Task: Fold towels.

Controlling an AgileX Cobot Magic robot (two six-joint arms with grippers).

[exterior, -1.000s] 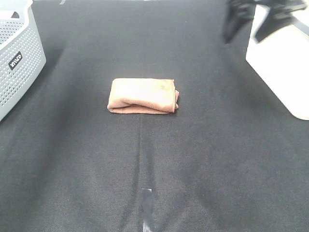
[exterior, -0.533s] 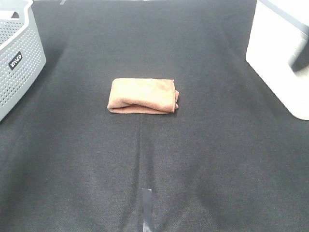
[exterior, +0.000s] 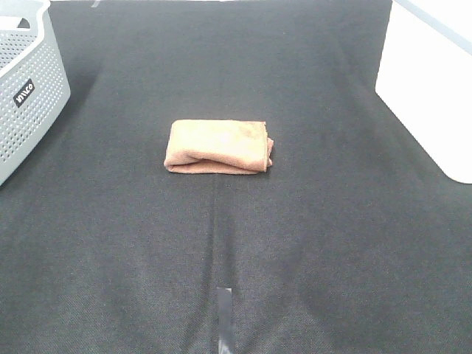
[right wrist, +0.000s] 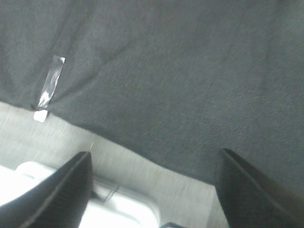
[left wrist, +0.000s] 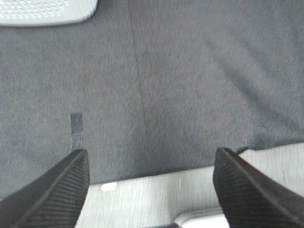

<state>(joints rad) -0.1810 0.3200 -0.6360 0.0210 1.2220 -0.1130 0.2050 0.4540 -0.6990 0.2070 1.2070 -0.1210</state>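
**Arms clear out, towel sitting folded**

The right arm, which was hanging over the far right corner a second ago, is gone from the high view now, and the towel (exterior: 218, 147) hasn't budged. It's lying as a compact, thick bundle in the middle of the black cloth (exterior: 310, 243), folded edges stacked, one rounded fold facing the camera. That's looking like a finished fold to me.

Both grippers are pulling well back from it. The left gripper (left wrist: 151, 190) is hovering with jaws spread wide and nothing between them, looking down at bare cloth and the tape strip (left wrist: 76, 128), with the cloth's near edge right beneath it. The right gripper (right wrist: 154, 190) is spread wide and empty as well, also sitting over that near edge. Neither wrist view is showing the towel, so it's lying well ahead of both.

Plenty of open room around the bundle on every side. The basket (exterior: 29, 88) is standing off to the left, the white box (exterior: 428, 88) to the right, both well apart from the towel.
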